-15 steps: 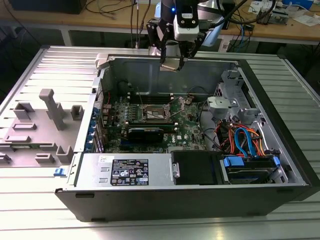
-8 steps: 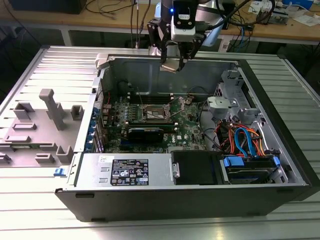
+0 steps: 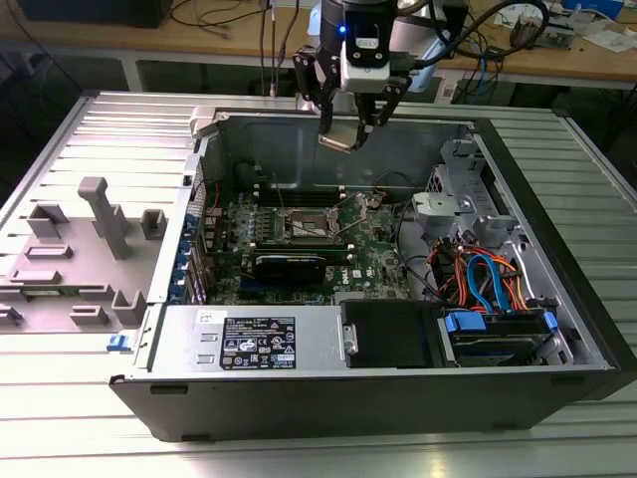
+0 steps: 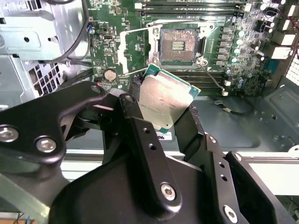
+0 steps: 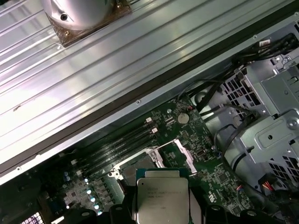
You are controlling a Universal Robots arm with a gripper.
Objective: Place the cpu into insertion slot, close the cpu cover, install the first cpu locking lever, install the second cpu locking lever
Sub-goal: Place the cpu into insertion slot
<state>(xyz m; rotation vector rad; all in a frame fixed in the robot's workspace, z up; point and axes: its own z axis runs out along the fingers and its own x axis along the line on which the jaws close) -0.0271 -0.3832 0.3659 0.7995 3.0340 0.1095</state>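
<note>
my black tool (image 4: 163,112) pinches the flat square silver-grey metal-topped cpu (image 4: 164,95) by opposite edges, apart from the dark-centred insertion slot (image 4: 180,45); i judge it light, stiff, slippery, fragile.

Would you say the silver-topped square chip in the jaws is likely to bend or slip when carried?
Probably stiff: the silver-topped square chip looks metal-capped. Possibly slippery: the gripper pinches only its thin edges between its jaws.
</note>
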